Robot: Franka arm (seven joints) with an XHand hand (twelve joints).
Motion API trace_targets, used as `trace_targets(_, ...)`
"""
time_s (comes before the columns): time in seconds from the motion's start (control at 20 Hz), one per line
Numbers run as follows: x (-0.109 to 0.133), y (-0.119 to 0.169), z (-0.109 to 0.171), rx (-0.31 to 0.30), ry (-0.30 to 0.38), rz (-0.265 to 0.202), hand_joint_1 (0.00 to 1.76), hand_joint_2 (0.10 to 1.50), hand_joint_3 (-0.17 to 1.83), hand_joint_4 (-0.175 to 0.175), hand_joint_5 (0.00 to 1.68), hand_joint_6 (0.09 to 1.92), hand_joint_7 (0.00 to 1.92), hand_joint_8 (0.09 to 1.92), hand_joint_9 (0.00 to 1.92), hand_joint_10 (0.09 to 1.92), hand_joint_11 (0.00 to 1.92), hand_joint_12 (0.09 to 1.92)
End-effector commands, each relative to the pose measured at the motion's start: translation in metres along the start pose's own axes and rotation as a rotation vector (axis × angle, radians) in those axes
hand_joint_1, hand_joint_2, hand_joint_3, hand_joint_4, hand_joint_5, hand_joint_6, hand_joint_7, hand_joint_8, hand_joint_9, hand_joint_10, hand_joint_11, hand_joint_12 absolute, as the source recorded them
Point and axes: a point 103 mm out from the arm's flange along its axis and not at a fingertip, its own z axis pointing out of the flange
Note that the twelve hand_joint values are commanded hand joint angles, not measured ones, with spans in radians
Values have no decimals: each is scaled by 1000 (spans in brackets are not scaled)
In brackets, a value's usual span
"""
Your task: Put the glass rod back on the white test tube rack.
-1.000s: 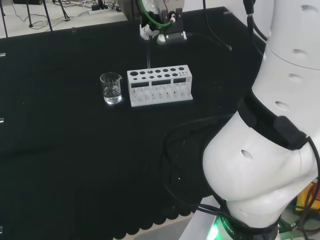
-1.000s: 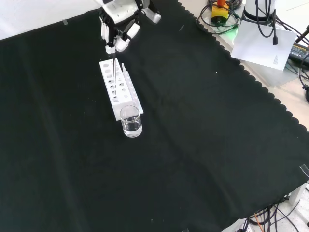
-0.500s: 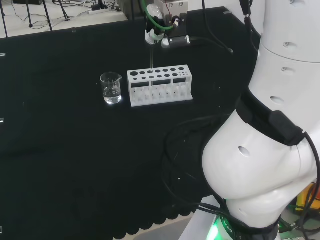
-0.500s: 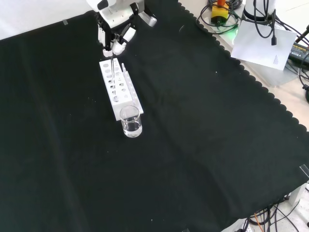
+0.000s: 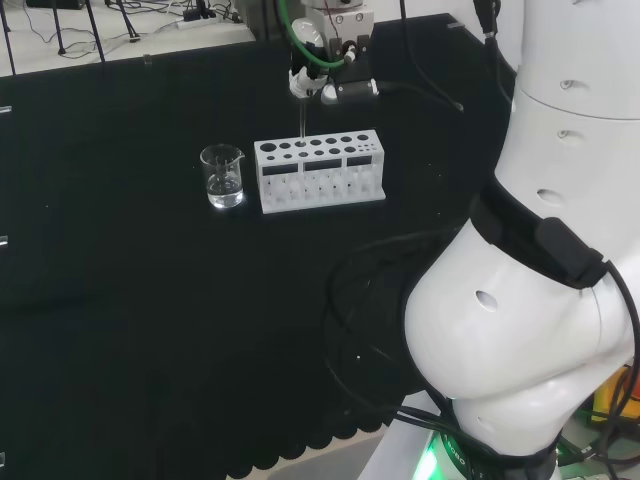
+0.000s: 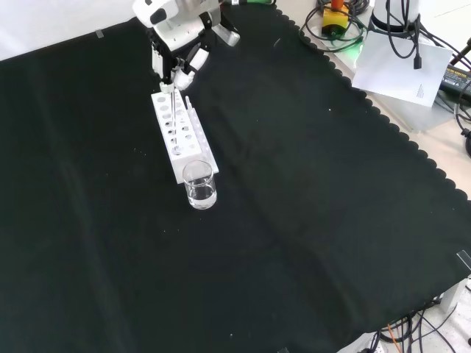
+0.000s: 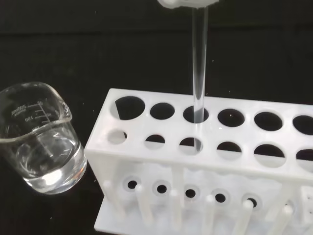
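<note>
The white test tube rack (image 5: pixel 318 170) stands on the black cloth, with rows of round holes in its top. A clear glass rod (image 7: pixel 198 73) stands upright with its lower end through a hole in the rack (image 7: pixel 195 161), in the row away from the camera, third from the beaker end. The hand (image 5: pixel 322 72) hangs just above the rack and its fingertips (image 7: pixel 188 2) pinch the rod's top. In the front view the hand (image 6: pixel 176 51) is over the rack's far end (image 6: pixel 184 140) and the thin rod (image 6: pixel 172 103) hangs from it.
A small glass beaker (image 5: pixel 222 177) with some clear liquid stands close to the rack's left end in the head view. The same beaker (image 6: pixel 200 185) sits at the rack's near end in the front view and beside the rack in the wrist view (image 7: pixel 41 137).
The hand has shifted slightly right in the head view and its fingertips sit lower over the rack. The rod stays upright in the same hole.
</note>
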Motion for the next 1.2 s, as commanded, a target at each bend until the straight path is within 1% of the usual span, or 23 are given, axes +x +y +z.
trace_targets(0.05,6,1,0,6,1,-10,1320,1081,-175,-175,1390,87,1251,880,1577,892,1630,654)
trace_targets(0.3,4,-1,-2,-9,13,-12,1319,1082,-175,-175,1386,87,1253,874,1572,892,1626,652)
trace_targets(0.4,3,0,-5,24,4,-4,1326,1051,-175,-175,1399,87,1384,565,1597,886,1651,659)
trace_targets(0.45,3,0,-5,31,2,-4,1322,1043,-175,-145,1375,156,1424,443,1616,872,1670,679)
trace_targets(0.5,4,1,-5,41,1,-4,1313,1047,-175,-100,1326,302,1418,406,1635,869,1688,736)
trace_targets(0.55,4,1,-4,46,2,-4,1304,1057,-175,-66,1272,438,1386,435,1648,872,1704,793)
trace_targets(0.6,5,2,-3,52,1,-6,1296,1068,-175,-46,1226,543,1348,489,1656,880,1716,833)
trace_targets(0.7,7,3,-3,60,-1,-10,1286,1087,-175,-26,1163,674,1288,583,1663,891,1729,885)
trace_targets(0.75,9,3,-3,63,-5,-12,1332,1071,-175,-79,1097,728,1288,567,1663,896,1730,899)
trace_targets(0.8,11,4,-4,67,-5,-17,1392,1014,-175,-122,1030,789,1230,612,1666,892,1733,901)
trace_targets(0.85,13,4,-4,68,-6,-19,1432,970,-175,-149,978,835,1160,690,1667,890,1735,902)
trace_targets(0.9,14,4,-4,71,-6,-20,1455,944,-175,-163,942,865,1102,762,1667,890,1737,904)
trace_targets(0.95,15,4,-4,77,-10,-21,1467,930,-175,-170,912,886,1058,813,1667,891,1739,906)
trace_targets(1.1,15,5,-5,88,-18,-15,1478,917,-175,-175,833,922,976,877,1665,895,1744,912)
trace_targets(1.2,13,6,-7,90,-20,-9,1477,908,-175,-175,728,948,900,889,1665,892,1753,913)
